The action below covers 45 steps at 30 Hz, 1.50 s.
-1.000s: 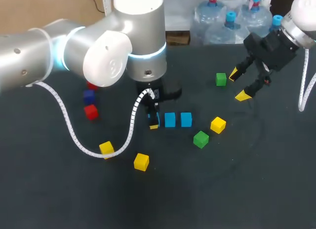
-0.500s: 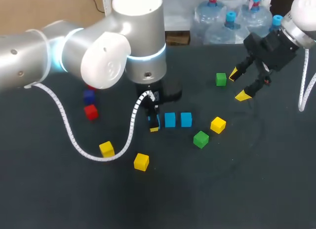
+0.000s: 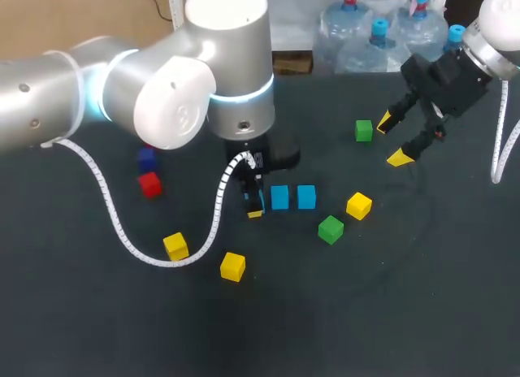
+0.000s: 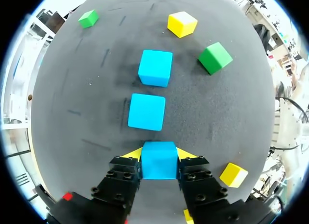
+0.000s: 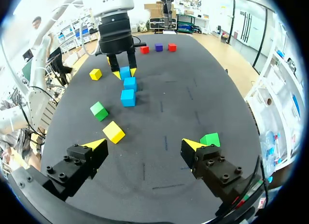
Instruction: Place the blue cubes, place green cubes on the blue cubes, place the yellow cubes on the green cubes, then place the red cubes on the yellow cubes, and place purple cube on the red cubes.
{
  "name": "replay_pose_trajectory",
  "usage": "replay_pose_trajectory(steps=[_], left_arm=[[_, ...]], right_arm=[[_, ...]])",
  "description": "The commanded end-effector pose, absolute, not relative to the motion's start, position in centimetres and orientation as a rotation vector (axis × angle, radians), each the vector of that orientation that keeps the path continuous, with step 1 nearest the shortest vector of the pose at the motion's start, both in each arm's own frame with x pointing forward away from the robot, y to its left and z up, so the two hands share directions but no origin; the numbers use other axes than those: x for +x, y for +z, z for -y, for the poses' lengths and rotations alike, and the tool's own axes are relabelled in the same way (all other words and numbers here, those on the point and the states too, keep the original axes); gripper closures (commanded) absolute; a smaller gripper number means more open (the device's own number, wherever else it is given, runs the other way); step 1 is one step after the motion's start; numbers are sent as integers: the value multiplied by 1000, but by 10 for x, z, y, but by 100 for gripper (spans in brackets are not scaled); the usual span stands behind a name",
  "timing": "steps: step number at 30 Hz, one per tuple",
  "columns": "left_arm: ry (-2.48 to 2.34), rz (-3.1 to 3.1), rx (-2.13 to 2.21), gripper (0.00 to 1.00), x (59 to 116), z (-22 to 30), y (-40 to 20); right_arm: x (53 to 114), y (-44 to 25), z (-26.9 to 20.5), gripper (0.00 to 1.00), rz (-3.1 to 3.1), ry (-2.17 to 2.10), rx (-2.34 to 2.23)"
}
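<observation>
You are on the first step, laying the blue base. Your left claw [image 4: 159,154] is pinching a blue cube [image 4: 159,162] from two sides, low at the near end of a line. The middle blue cube [image 4: 147,111] sits just ahead of it and the far blue cube [image 4: 155,68] beyond that. The pictures do not settle whether the held cube already rests on the surface [image 4: 87,113].

Your right claw [image 5: 145,146] is spread and empty, hanging above the surface well apart from the row, with one green cube [image 5: 211,139] just beside a finger. The other green cube [image 3: 331,229] lies near the row, next to a yellow cube [image 3: 358,205].

My judgement is that the next move calls for spreading the left fingers gently and lifting straight up, so the cube is not dragged against its neighbour. Then the green layer begins, and the right claw looks well placed for the green cube beside it.
</observation>
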<state>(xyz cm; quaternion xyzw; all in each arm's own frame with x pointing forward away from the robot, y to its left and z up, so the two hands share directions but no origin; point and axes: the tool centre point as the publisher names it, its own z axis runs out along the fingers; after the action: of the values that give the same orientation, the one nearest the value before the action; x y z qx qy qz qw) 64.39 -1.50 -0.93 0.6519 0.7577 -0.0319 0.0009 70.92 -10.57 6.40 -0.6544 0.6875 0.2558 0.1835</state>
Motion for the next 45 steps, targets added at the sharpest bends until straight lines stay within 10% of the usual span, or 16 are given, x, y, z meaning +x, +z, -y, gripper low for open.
replay_pose_trajectory(steps=[1, 34, 37, 39, 45], left_arm=[[-97, -2377, 2045, 100, 645, 15, -10], [-86, -2361, 2057, 100, 654, 18, -12], [-79, -2363, 2058, 65, 654, 18, -12], [-77, -2367, 2053, 2, 654, 18, -12], [-82, -2384, 2033, 0, 653, 16, -12]], right_arm=[[709, 64, 106, 0, -1938, 722, -1845], [709, 64, 106, 0, -1938, 722, -1845], [709, 64, 106, 0, -1938, 722, -1845], [709, 64, 106, 0, -1938, 722, -1845], [709, 64, 106, 0, -1938, 722, -1845]])
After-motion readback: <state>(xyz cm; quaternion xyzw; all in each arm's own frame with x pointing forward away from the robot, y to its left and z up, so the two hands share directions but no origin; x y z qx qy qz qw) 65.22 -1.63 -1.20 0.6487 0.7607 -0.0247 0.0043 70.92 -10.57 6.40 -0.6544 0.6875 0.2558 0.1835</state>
